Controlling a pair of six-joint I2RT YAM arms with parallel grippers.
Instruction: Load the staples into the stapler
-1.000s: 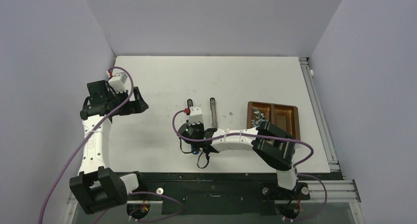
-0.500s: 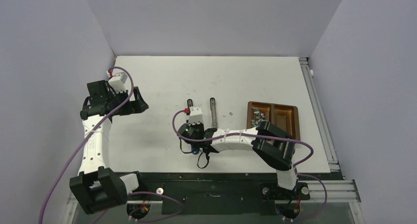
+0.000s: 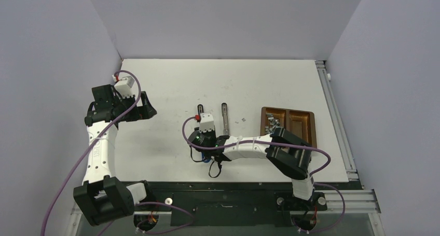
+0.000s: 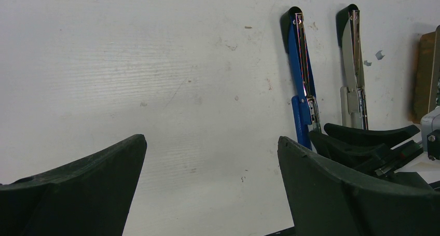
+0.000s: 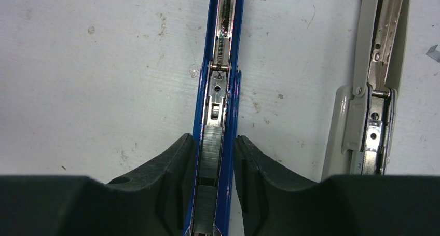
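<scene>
Top view: the staples [image 3: 272, 123] lie piled in the tray [image 3: 302, 126] near the worktop's [image 3: 290, 80] right edge. Left wrist view: left fingers [image 4: 78, 194] released, spread wide. Right wrist view alone: right fingers [image 5: 166, 174] parted, flanking the blue stapler [image 5: 220, 85]; a staple strip [image 5: 210, 150] lies in its channel between them.

Staplers two: blue stapler [image 5: 216, 106], grey stapler [image 5: 384, 49]. Tray [image 3: 302, 122] one. Staples pile [image 3: 272, 123] one.

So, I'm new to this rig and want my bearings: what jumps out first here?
The open blue stapler mid-table, with the right gripper straddling it and a staple strip lying in its channel. A grey stapler lies open just to its right, and a wooden tray further right holds loose staples. The left gripper hangs open, far left.
</scene>
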